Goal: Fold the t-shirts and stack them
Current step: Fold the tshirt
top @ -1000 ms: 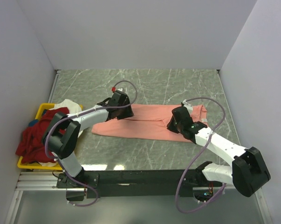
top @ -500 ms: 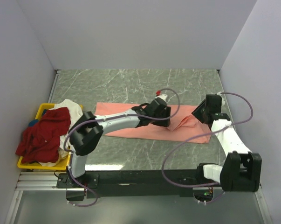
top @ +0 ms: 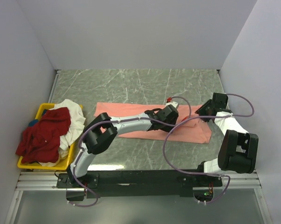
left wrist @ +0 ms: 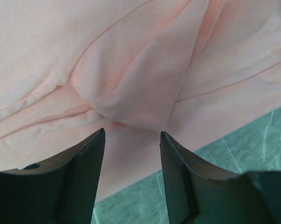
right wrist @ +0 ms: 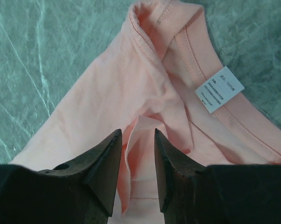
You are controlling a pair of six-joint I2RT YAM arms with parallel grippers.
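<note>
Salmon-pink cotton t-shirt (top: pixel 126 111): plain, seams stitched in the same pink
Small white rectangular neck label (right wrist: pixel 219 88): faint grey print
Dark red crumpled t-shirt (top: pixel 42 133): plain
White crumpled t-shirt (top: pixel 72 114): plain
Yellow plastic bin (top: pixel 40 164): one colour throughout
Marble-look table top (top: pixel 131 84): grey-green, thin pale veins

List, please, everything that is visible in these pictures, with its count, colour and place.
t-shirt on the table: one, salmon-pink, middle of table
neck label: one, white, inside its collar
dark red t-shirt: one, dark red, heaped in the bin
white t-shirt: one, white, in the bin, partly under the red one
bin: one, yellow, table's left edge
table: one, green marbled
left claw: one, dark, open over the pink shirt's folds
right claw: one, dark, open at the pink shirt's collar end
</note>
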